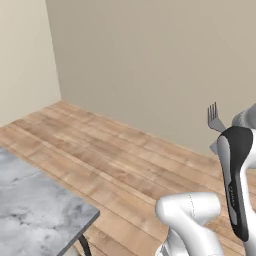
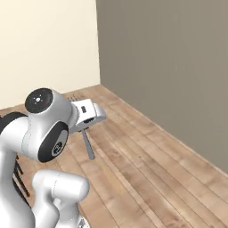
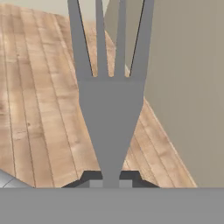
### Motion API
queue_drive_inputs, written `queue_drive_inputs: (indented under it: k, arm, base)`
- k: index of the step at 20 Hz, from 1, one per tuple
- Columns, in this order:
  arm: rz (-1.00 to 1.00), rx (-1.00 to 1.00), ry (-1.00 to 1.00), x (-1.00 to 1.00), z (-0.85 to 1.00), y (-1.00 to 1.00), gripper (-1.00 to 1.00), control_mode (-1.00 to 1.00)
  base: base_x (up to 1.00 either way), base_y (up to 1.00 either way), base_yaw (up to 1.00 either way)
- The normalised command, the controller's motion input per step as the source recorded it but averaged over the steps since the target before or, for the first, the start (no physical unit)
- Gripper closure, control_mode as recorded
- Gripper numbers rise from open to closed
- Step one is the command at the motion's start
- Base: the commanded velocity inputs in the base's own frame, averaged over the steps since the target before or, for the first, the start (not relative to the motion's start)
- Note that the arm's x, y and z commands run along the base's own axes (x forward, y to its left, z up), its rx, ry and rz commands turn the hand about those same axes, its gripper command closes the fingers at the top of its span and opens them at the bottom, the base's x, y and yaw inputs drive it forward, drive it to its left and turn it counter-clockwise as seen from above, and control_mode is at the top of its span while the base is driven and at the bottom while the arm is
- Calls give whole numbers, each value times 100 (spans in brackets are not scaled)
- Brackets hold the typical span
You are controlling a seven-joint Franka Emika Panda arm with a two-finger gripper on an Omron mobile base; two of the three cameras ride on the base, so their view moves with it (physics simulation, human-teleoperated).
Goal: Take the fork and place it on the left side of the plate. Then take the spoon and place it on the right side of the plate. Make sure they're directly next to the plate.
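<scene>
- My gripper [image 3: 111, 183] is clamped nearly closed on the neck of the fork [image 3: 110, 109].
- The fork is held high above the wooden floor [image 1: 115, 160], near the wall [image 1: 165, 60], tines pointing up.

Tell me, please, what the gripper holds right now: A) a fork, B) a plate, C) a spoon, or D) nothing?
A: the gripper is shut on the neck of the fork, whose four tines rise straight ahead of the hand camera.
</scene>
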Motion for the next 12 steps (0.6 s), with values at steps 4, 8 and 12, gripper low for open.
queue_drive_inputs:
  k: [4,8,12]
  arm:
    - [0,0,0,0,0,0,100,100]
    - [0,0,0,0,0,0,100,100]
    - [0,0,0,0,0,0,100,100]
  base:
    - [100,0,50]
    - [100,-2,53]
    - [100,-13,56]
